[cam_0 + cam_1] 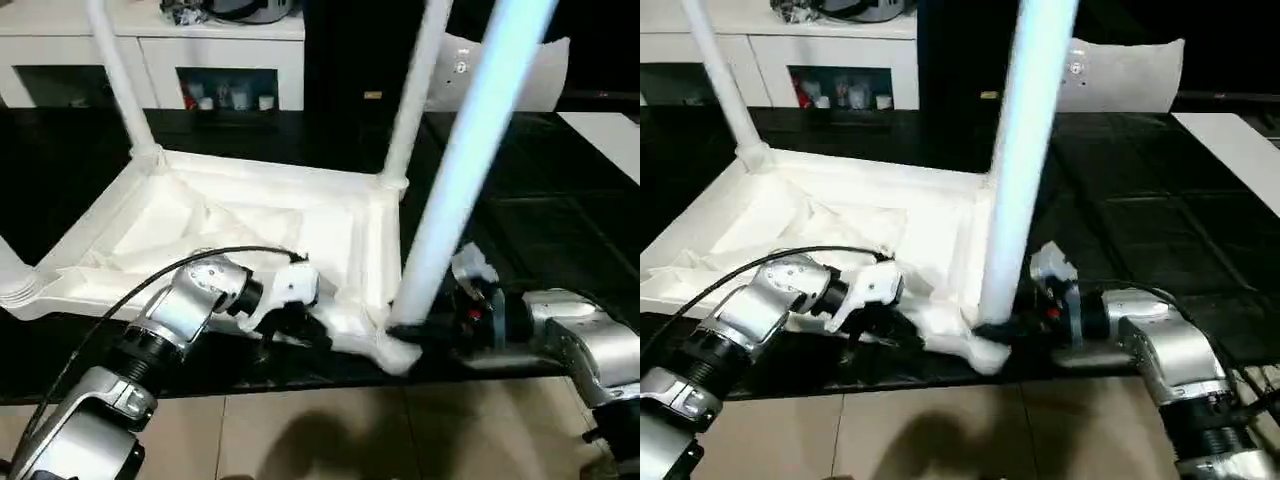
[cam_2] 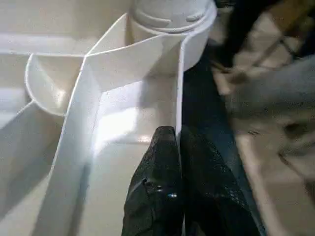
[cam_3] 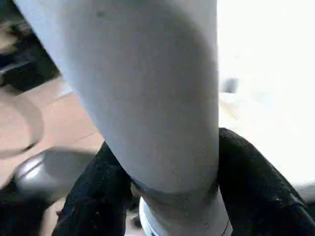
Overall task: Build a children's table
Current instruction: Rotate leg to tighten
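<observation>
Right pincer clasps the near leg at its base — left pincer (fingers pressed together) pinches the tabletop rim.

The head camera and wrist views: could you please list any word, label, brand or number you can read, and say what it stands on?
No text can be read in any view.
Small yellowish tag on the dark panel behind the tabletop: too small to read.
Items in the white cabinet: too blurred to read.

Head pair downward; wrist cameras close.
</observation>
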